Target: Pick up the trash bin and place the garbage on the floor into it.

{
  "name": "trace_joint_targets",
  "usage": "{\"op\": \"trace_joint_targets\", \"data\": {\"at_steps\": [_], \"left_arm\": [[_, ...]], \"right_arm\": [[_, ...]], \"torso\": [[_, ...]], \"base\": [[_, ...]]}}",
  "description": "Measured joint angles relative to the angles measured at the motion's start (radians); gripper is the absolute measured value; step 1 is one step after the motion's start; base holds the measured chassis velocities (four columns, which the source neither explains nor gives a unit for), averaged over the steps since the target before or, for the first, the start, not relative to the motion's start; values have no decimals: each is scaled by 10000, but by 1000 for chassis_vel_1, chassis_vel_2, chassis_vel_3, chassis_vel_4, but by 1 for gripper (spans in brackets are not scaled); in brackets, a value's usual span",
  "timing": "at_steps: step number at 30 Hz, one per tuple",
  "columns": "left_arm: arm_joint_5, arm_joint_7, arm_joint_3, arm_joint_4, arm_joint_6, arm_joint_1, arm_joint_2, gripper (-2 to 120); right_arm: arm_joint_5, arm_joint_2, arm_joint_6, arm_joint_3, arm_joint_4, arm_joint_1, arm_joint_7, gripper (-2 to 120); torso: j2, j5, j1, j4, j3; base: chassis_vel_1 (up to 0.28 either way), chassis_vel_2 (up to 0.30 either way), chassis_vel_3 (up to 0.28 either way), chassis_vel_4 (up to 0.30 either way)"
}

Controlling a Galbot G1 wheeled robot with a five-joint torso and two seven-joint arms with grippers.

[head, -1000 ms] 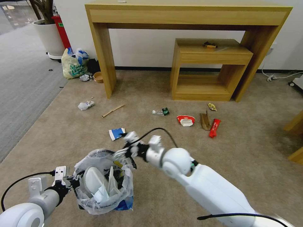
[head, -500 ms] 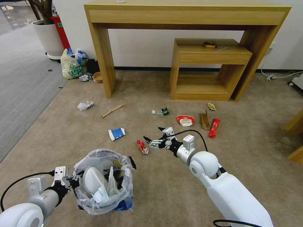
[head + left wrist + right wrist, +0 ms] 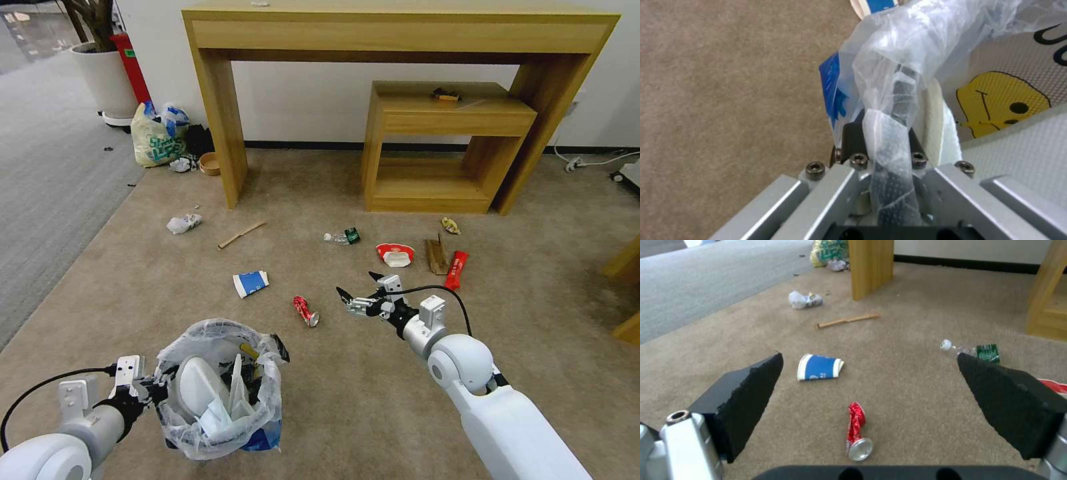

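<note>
Beige carpet floor [image 3: 520, 333]: spread before the wooden counter [image 3: 400, 33], with the litter scattered between the counter and the trash bin.
Black trash bin [image 3: 220, 393]: lined with a crinkly whitish bag with blue print, placed nearest the robot, well apart from the counter; a white slipper and other waste are seen inside it.
Left gripper [image 3: 889, 140]: closed on the trash bin's rim, the plastic liner being pinched between the fingers at the side of the bin farthest from the right gripper.
Right gripper [image 3: 359, 292]: held low over the floor, between the counter and the trash bin; its fingers [image 3: 751, 396] are spread wide and nothing is held.
Paper cup [image 3: 251, 283]: blue and white, lying on its side between the counter and the trash bin.
Crushed red can [image 3: 306, 311]: lying on the floor just beside the right gripper, on the trash bin's side of it, untouched.
</note>
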Motion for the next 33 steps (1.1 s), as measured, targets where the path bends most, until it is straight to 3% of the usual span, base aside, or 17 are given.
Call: {"op": "trace_joint_targets", "data": {"at_steps": [33], "left_arm": [[108, 134, 43, 86, 2, -50, -32, 0]], "right_arm": [[-152, 32, 137, 514, 52, -593, -17, 100]], "torso": [[0, 0, 1, -1, 0]], "base": [[60, 65, -59, -58]]}}
